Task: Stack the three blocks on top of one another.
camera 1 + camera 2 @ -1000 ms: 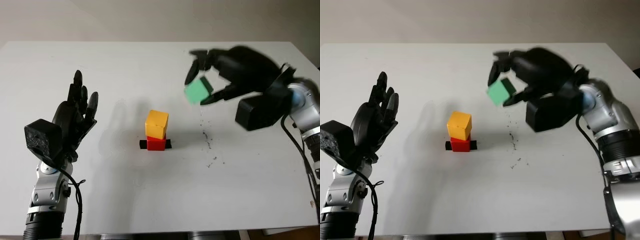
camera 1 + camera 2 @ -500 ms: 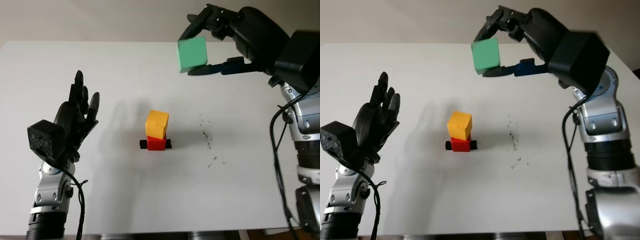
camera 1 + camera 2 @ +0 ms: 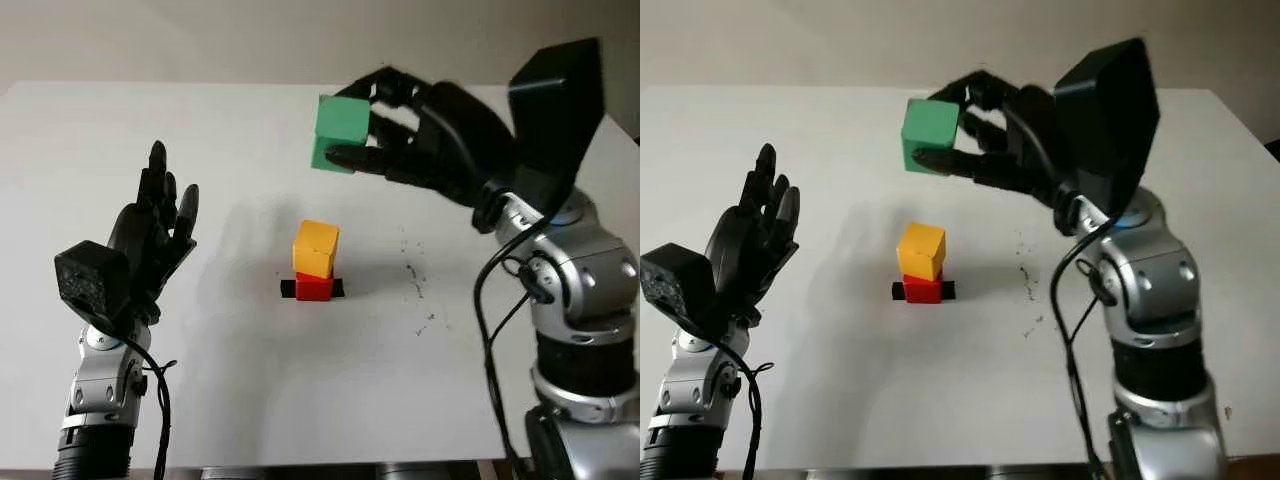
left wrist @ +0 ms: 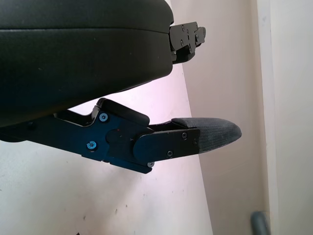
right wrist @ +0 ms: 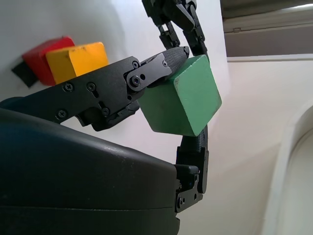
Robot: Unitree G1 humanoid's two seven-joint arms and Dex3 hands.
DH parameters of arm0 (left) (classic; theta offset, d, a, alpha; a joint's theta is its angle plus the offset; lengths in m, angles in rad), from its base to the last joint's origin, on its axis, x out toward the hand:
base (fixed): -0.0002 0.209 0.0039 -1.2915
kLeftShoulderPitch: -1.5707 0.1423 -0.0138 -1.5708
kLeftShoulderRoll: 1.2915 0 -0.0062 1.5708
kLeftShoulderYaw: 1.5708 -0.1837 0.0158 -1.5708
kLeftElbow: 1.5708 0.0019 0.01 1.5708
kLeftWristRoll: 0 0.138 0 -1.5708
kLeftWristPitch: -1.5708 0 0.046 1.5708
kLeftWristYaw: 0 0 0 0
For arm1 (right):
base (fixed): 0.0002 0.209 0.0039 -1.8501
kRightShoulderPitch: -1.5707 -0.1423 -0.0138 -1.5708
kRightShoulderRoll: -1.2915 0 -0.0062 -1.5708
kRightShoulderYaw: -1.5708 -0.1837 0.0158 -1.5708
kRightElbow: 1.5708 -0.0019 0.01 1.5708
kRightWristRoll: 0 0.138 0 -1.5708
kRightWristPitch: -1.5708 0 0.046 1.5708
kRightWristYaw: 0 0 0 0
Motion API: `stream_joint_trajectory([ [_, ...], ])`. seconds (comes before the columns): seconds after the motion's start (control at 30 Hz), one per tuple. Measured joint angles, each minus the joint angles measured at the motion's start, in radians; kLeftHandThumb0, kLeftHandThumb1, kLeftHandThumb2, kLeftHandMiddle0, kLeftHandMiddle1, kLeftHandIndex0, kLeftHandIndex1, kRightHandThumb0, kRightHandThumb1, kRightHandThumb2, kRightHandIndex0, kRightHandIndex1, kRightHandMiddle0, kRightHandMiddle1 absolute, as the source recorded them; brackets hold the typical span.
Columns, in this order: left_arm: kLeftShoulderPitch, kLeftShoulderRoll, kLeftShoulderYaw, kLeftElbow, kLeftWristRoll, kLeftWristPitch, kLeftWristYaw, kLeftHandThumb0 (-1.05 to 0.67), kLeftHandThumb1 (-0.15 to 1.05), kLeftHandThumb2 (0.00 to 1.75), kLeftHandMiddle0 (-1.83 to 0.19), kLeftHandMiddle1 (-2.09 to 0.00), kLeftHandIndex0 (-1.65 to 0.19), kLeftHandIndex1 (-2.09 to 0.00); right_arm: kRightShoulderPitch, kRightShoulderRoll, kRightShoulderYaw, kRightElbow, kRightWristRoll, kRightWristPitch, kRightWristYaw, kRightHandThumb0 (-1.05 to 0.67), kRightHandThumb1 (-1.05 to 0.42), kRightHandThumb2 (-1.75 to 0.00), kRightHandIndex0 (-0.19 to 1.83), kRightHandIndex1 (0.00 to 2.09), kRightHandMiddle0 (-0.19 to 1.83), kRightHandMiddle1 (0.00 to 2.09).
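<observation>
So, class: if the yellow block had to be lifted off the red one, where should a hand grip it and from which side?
Probably from above, pinching two opposite side faces of the yellow block: it sits upright on the red block, sides exposed.

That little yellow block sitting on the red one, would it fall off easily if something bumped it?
Probably. The yellow block sits slightly askew on the smaller-looking red block, so a sideways nudge could slide or tip it. Its flat faces mean it shouldn't roll. It looks rigid and light, like the green block the right hand carries.
</observation>
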Motion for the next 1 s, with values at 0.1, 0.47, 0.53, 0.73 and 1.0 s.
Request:
stream_joint_trajectory([
  [0.1, 0.0, 0.0, 0.0, 0.0, 0.0, 0.0, 0.0, -0.72, 1.05, 0.5, 0.16, -0.05, 0.17, -0.05, 0.026, 0.028, 0.006, -0.001, 0.0, 0.015, -0.022, -0.42, -1.0, -0.05, 0.17, 0.04, 0.19, 1.59],
  [0.47, 0.0, 0.003, 0.0, 0.0, 0.019, 0.006, 0.003, -0.76, 1.05, 0.48, 0.14, -0.05, 0.15, -0.06, 0.13, 0.067, 0.059, 0.035, -0.04, -0.066, -0.053, -0.41, -0.98, -0.05, 0.18, 0.05, 0.21, 1.57],
  [0.53, 0.0, 0.006, 0.0, 0.0, 0.027, 0.01, 0.005, -0.77, 1.05, 0.47, 0.14, -0.06, 0.15, -0.06, 0.146, 0.067, 0.071, 0.054, -0.054, -0.1, -0.054, -0.4, -0.98, -0.05, 0.18, 0.05, 0.22, 1.58],
  [0.73, 0.0, 0.007, 0.0, 0.0, 0.039, 0.013, 0.005, -0.79, 1.05, 0.47, 0.13, -0.06, 0.14, -0.06, 0.178, 0.068, 0.091, 0.075, -0.09, -0.153, -0.047, -0.41, -0.97, -0.05, 0.2, 0.06, 0.24, 1.58],
  [1.0, 0.0, 0.007, -0.004, -0.001, 0.052, 0.013, 0.01, -0.78, 1.05, 0.48, 0.12, -0.06, 0.12, -0.06, 0.191, 0.059, 0.099, 0.075, -0.105, -0.157, -0.01, -0.4, -0.97, -0.05, 0.19, 0.05, 0.23, 1.57],
])
